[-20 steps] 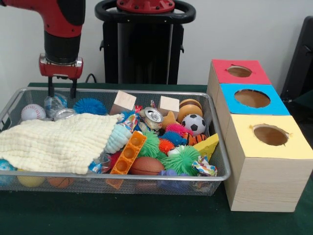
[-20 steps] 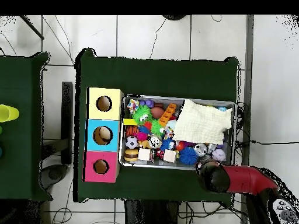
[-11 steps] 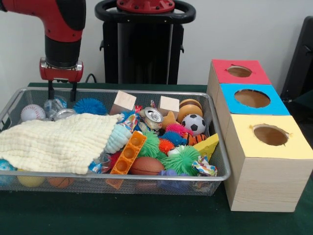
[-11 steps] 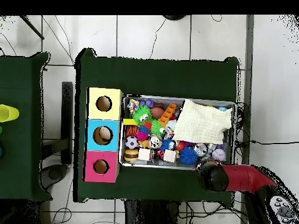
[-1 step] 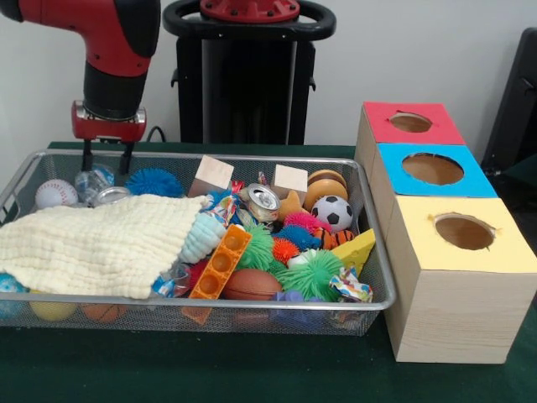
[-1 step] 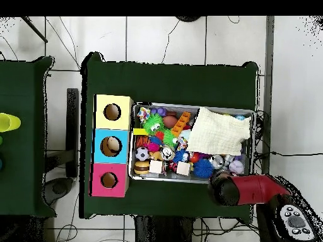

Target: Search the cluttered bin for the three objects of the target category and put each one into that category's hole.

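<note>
Pincer (image 5: 106, 157) open, empty, above far rim of silver wire-mesh bin (image 5: 382, 277).
Risk: pale yellow knitted cloth (image 5: 92, 243) hides items; blind descent could snag it.

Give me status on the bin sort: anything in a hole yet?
Nothing visibly sorted: the red and yellow hole show no objects. In hand: nothing; the gripper hangs open and empty over the bin's back corner, near the blue spiky ball. All three picks remain.
</note>
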